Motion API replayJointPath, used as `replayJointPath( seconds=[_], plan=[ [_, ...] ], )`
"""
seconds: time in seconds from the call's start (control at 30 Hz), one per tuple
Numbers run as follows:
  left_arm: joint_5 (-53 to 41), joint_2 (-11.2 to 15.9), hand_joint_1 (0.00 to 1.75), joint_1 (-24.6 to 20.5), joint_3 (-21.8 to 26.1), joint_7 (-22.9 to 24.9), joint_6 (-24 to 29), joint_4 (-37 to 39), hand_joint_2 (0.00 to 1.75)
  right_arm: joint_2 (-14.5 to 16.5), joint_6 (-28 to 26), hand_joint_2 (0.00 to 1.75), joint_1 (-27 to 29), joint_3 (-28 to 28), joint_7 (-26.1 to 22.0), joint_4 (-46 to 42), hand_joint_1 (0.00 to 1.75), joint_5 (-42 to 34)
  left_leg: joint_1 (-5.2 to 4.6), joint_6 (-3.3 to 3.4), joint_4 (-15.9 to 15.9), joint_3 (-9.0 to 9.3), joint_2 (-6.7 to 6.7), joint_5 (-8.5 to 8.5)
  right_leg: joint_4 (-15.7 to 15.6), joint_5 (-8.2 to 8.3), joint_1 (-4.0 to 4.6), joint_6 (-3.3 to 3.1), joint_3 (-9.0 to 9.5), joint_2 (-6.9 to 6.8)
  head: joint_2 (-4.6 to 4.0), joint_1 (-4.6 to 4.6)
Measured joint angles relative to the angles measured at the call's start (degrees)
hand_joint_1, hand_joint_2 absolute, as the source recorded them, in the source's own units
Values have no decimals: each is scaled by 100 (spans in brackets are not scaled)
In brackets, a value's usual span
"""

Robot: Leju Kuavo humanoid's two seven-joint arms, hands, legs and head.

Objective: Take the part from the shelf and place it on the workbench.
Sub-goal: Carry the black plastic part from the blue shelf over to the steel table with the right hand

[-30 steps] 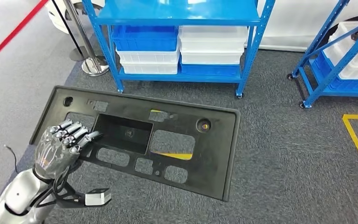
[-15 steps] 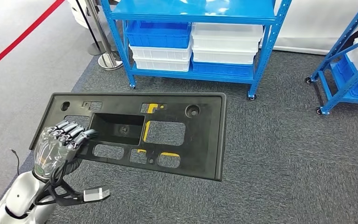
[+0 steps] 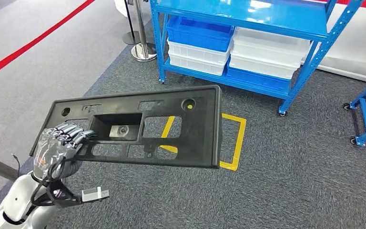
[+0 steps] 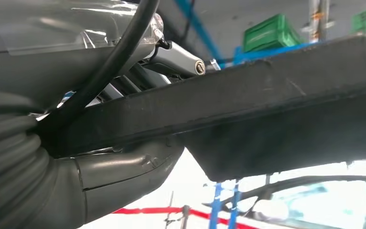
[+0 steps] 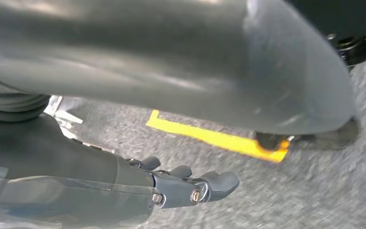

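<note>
One left hand (image 3: 59,145) grips black part (image 3: 171,126) at near end, part level.

You see the left hand (image 3: 59,145) gripping the near-left edge of the flat black part (image 3: 138,126), held level over grey carpet with yellow floor tape (image 3: 233,143), the blue shelf (image 3: 248,28) of bins ahead.

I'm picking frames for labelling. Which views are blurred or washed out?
Head view: sharp, evenly lit, panel clear. Left wrist view: background blown out white beneath the panel's edge. Right wrist view: carpet and yellow tape smeared; right hand softly focused.
</note>
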Motion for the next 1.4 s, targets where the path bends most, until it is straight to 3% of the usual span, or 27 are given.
replayJointPath(
  seconds=[0.07, 0.1, 0.17, 0.23, 0.27, 0.3, 0.37, 0.43, 0.5, 0.57, 0.63, 0.67, 0.7, 0.73, 0.8, 0.87, 0.93, 0.97, 1.03, 1.1, 1.13, 1.17, 1.2, 1.23, 1.3, 1.37, 1.4],
  plan=[
    [214, -4, 175, -9, 4, 7, -159, 1, 175, -5, 0, 0, 14, 1, -13, 1, 0, -3, 6, 41, -54, 3, -121, 58, 583, -344, 3, -1, -279, 351, 0, 1],
    [339, -9, 175, -2, 4, -1, -247, 1, 175, -4, 0, 0, 18, 2, -15, 1, 0, -8, -3, 51, -50, -17, -190, 67, 912, -482, 8, -7, -445, 427, 0, 2],
    [596, -21, 175, 23, 4, -31, -432, 2, 175, -4, -2, 0, 29, 3, -17, 1, 0, -27, -21, 54, -29, -44, -351, 69, 1154, -466, 20, -25, -585, 475, 0, 2],
    [809, -36, 175, 35, 4, -56, -590, 1, 175, -6, -8, 0, 45, 3, -17, 2, 0, -63, -29, 46, -3, -46, -526, 63, 630, -72, 27, -65, -352, 572, 0, 2],
    [870, -51, 175, 37, 4, -61, -641, 1, 175, -12, -11, 0, 58, 3, -16, 5, 0, -84, -37, 32, 13, -52, -601, 57, 263, 101, 25, -95, -183, 710, 0, 2],
    [891, -69, 175, 37, 4, -64, -666, 0, 175, -17, -14, 0, 69, 3, -15, 9, 0, -100, -39, 14, 33, -70, -674, 51, -34, 210, 21, -118, -51, 828, 0, 2],
    [807, -111, 175, 47, 4, -70, -642, -8, 175, -25, -16, 0, 77, 3, -10, 15, 0, -121, -24, -51, 49, -117, -797, 58, -280, 233, 33, -158, 48, 942, 0, 1],
    [668, -146, 175, 67, 5, -79, -571, -39, 175, -15, -24, 0, 62, 3, -2, 14, 0, -139, 3, -124, 45, -145, -870, 69, -337, 247, 35, -202, 76, 815, 0, 1],
    [597, -169, 175, 45, 6, -92, -508, -86, 175, -2, -33, 0, 61, 3, 10, 12, 0, -156, -9, -188, 239, -237, -629, -48, -401, 260, 7, -261, 133, 663, 0, 1],
    [584, -191, 175, -11, 7, -99, -498, -121, 175, 2, -33, 0, 81, 3, 9, 11, 0, -176, -4, -249, 857, -533, -282, -354, -430, 248, 5, -302, 174, 502, 0, 1],
    [604, -212, 175, -33, 6, -98, -531, -131, 175, 3, -26, 0, 89, 2, -6, 11, 0, -196, 33, -295, 1521, -873, -176, -586, -428, 227, 12, -314, 187, 346, 0, 0],
    [618, -219, 175, -33, 5, -98, -545, -132, 175, 4, -20, 0, 88, 1, -15, 11, 0, -202, 46, -310, 1620, -931, -162, -565, -426, 215, 12, -311, 194, 271, 0, -1],
    [627, -223, 175, -34, 5, -98, -554, -134, 175, 6, -15, 0, 85, 1, -20, 11, 0, -205, 55, -316, 1482, -867, -140, -434, -424, 201, 9, -301, 207, 201, 0, -1],
    [631, -228, 175, -39, 4, -97, -558, -140, 175, 9, -10, 0, 82, 1, -23, 11, 0, -207, 58, -311, 1123, -683, -81, -225, -424, 183, 6, -285, 230, 132, 0, -1],
    [640, -238, 175, -58, 4, -96, -560, -159, 175, 13, -9, 0, 78, 1, -27, 11, 0, -209, 21, -266, 333, -273, 171, 71, -423, 144, 18, -238, 282, 13, 0, 1],
    [675, -246, 175, -76, 4, -97, -571, -181, 175, 15, -9, 0, 71, 1, -36, 11, 0, -209, -32, -191, 22, -127, 285, 114, -432, 119, 43, -180, 315, -90, 0, 1],
    [729, -250, 175, -76, 5, -93, -606, -199, 175, 17, -9, 0, 46, 1, -48, 10, 0, -215, -48, -115, -3, -137, 148, 126, -467, 110, 53, -116, 352, -197, 0, 1],
    [753, -250, 175, -69, 6, -86, -626, -210, 175, 18, -9, 0, 34, 1, -54, 8, 0, -222, -38, -79, -39, -123, 83, 145, -456, 81, 44, -83, 370, -162, 0, 2],
    [791, -250, 175, -73, 8, -70, -671, -235, 175, 20, -9, 0, 36, -1, -73, 5, 0, -243, -8, -2, -112, -91, -48, 193, -137, -144, 24, -47, 252, 112, 0, 2],
    [812, -256, 175, -78, 9, -61, -707, -246, 175, 20, -8, 0, 58, -1, -86, 5, 0, -257, -8, 37, -125, -97, -177, 209, 604, -512, 15, -51, -111, 398, 0, 2],
    [815, -262, 175, -73, 9, -58, -717, -247, 175, 20, -8, 0, 65, -1, -90, 5, 0, -260, -16, 44, -121, -100, -252, 208, 945, -623, 16, -53, -301, 445, 0, 2],
    [816, -268, 175, -67, 9, -57, -724, -247, 175, 20, -8, 0, 71, 0, -93, 5, 0, -260, -24, 47, -112, -100, -335, 204, 1119, -619, 16, -56, -418, 463, 0, 2],
    [816, -273, 175, -62, 9, -57, -726, -247, 175, 20, -8, 0, 75, 1, -99, 5, 0, -260, -28, 47, -97, -98, -426, 198, 1081, -496, 16, -62, -440, 475, 0, 2],
    [816, -276, 175, -61, 9, -58, -724, -249, 175, 19, -8, 0, 78, 1, -105, 5, 0, -260, -28, 39, -75, -95, -517, 188, 825, -275, 11, -71, -358, 513, 0, 2],
    [818, -281, 175, -64, 9, -61, -721, -254, 175, 10, -9, 0, 98, 1, -120, 11, 0, -260, -25, 3, -3, -128, -682, 152, 102, 138, -12, -95, -98, 815, 0, 2],
    [823, -286, 175, -64, 9, -63, -720, -260, 175, -1, -6, 0, 112, 1, -125, 19, 0, -260, -19, -53, 64, -203, -823, 131, -261, 263, -28, -109, 16, 1064, 0, 1],
    [830, -288, 175, -62, 9, -64, -720, -264, 175, -5, -4, 0, 109, 1, -126, 20, 0, -260, -9, -90, 77, -235, -896, 134, -281, 245, -21, -122, 19, 1067, 0, 1]
  ],
)
